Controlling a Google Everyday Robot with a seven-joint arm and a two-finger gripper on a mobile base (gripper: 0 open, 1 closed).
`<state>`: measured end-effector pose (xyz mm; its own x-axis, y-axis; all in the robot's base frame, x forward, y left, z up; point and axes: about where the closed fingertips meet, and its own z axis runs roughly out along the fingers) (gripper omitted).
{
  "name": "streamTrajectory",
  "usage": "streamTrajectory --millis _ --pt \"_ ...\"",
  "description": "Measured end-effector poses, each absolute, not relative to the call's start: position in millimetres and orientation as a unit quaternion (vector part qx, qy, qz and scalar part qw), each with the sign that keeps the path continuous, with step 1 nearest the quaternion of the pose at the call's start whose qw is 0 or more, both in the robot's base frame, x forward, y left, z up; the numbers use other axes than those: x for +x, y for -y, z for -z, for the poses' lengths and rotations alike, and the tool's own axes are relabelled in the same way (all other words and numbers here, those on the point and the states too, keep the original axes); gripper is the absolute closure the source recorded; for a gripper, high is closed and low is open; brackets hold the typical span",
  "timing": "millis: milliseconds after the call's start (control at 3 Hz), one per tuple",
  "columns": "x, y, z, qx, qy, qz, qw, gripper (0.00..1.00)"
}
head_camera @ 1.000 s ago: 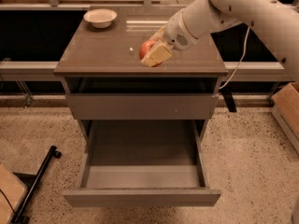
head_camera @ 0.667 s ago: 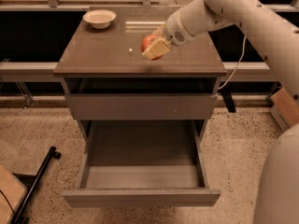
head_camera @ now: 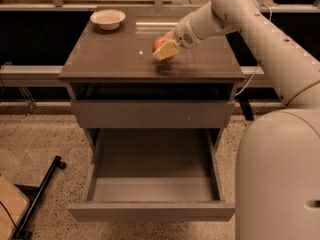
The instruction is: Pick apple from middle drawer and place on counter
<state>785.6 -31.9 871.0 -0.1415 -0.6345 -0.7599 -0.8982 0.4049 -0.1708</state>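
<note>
With the middle drawer open and empty, the end effector is opening around the apple on the surface; only finishing the release appears outstanding.

Quantities: one apple, one bowl, one counter, one middle drawer, one upper drawer. One gripper, above counter, releases apple.
</note>
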Motion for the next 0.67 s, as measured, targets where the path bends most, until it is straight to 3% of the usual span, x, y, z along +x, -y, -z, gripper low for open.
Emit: streamTrajectory --millis 667 --pt "802.5 28.5 -841.1 -0.515 -0.745 -0.186 0.381 0.35"
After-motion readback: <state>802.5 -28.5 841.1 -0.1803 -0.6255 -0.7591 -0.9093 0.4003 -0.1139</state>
